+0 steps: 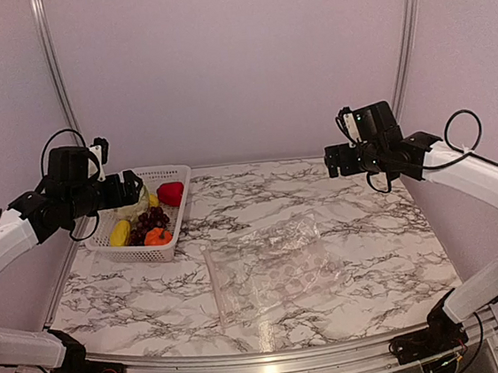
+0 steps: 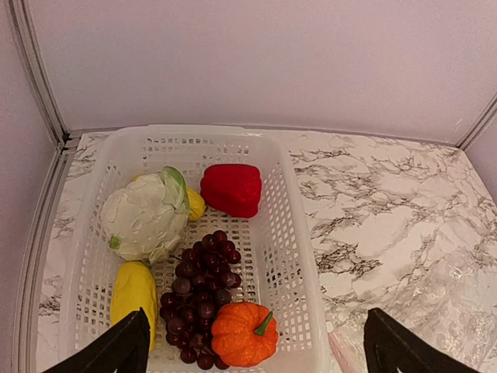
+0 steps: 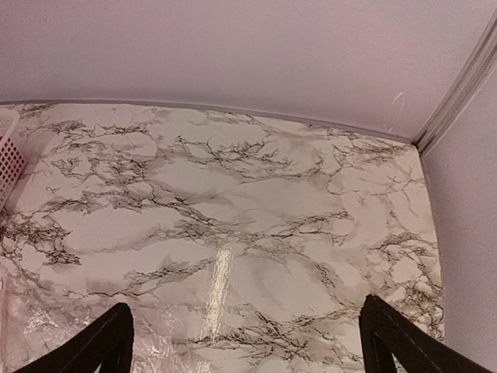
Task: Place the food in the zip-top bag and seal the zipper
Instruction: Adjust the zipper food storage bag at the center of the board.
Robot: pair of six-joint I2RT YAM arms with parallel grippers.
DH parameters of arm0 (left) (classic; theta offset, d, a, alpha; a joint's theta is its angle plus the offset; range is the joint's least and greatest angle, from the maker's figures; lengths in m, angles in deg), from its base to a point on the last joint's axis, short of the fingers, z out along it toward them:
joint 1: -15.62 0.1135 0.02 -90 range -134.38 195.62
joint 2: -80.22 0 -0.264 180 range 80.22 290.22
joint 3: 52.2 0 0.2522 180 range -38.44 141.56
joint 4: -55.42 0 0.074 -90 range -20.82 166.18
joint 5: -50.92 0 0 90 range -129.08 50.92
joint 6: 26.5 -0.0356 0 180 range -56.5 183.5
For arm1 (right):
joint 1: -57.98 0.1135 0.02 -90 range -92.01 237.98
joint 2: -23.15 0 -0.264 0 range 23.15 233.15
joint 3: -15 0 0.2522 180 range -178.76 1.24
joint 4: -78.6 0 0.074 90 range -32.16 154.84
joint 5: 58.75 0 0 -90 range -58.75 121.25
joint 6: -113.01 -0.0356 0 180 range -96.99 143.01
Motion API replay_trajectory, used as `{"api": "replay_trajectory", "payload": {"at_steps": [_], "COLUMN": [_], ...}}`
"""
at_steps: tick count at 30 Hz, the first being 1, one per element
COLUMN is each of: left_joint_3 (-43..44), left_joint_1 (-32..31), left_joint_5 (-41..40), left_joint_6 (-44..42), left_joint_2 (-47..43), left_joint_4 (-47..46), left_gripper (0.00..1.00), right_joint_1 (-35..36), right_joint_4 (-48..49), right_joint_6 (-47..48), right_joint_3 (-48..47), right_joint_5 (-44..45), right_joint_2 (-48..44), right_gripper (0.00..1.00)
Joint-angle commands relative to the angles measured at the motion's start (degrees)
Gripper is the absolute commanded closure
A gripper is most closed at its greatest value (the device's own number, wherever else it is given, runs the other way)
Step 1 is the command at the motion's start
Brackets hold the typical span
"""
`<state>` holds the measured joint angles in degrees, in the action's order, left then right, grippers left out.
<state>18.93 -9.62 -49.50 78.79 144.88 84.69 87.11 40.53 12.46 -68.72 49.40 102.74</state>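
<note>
The food lies in a white slotted basket (image 2: pixel 299 256): a dark purple grape bunch (image 2: pixel 200 289), an orange pumpkin (image 2: pixel 243 334), a red pepper (image 2: pixel 231 189), a pale cauliflower (image 2: pixel 144 215) and yellow pieces (image 2: pixel 133 291). The basket (image 1: pixel 176 172) shows at the back left in the top view. The clear zip-top bag (image 1: pixel 280 268) lies flat mid-table, its zipper (image 1: pixel 215 288) along the left edge. My left gripper (image 2: pixel 256 353) is open and empty above the basket. My right gripper (image 3: pixel 245 350) is open and empty, high over the back right of the table.
The marble table (image 1: pixel 339 195) is walled by pale panels with metal corner posts (image 1: pixel 407 36). In the right wrist view the bag's crinkled corner (image 3: pixel 46 342) shows at the lower left and the basket's edge (image 3: pixel 9 159) at the far left.
</note>
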Motion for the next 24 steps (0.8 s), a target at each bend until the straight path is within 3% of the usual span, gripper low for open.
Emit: {"api": "replay_trajectory", "payload": {"at_steps": [1, 6, 8, 11, 13, 17, 21, 24], "left_joint_3": [2.3, 3.2, 3.7, 2.8, 0.3, -1.0, -0.5, -2.9], "left_joint_1": [-0.3, -0.3, -0.4, 0.0, 1.5, 3.3, 3.2, 2.2], "left_joint_5": [1.3, 1.9, -5.2, -20.6, -23.0, -12.8, -2.3, 5.1], "left_joint_6": [0.7, 2.3, 4.3, 8.6, 9.1, 3.7, 3.9, 5.0], "left_joint_2": [2.1, 2.6, 2.0, 1.1, 0.2, 0.0, 1.7, 0.1], "left_joint_4": [5.4, 4.2, 4.8, 3.9, -0.6, -5.7, -2.5, -2.8], "left_gripper": [0.01, 0.01, 0.01, 0.01, 0.01, 0.11, 0.41, 0.52], "right_joint_1": [0.9, 1.1, 1.1, 1.6, 2.4, 7.8, 15.6, 20.8], "right_joint_4": [-0.8, 1.2, 1.4, 3.0, 7.2, 7.8, 6.6, 4.6], "right_joint_6": [0.5, 1.9, 4.4, 4.7, 4.4, 3.2, 4.4, 4.5], "right_joint_3": [-1.6, -0.8, -1.4, 0.5, 4.7, 3.9, -0.7, -3.6], "right_joint_5": [4.0, 0.1, -6.5, -12.2, -14.9, -17.2, -19.7, -21.9], "right_joint_2": [-1.1, -2.3, -2.6, -2.2, -1.1, 3.6, 7.8, 11.2], "right_gripper": [0.02, 0.02, 0.01, 0.11, 0.16, 0.25, 0.33, 0.39]}}
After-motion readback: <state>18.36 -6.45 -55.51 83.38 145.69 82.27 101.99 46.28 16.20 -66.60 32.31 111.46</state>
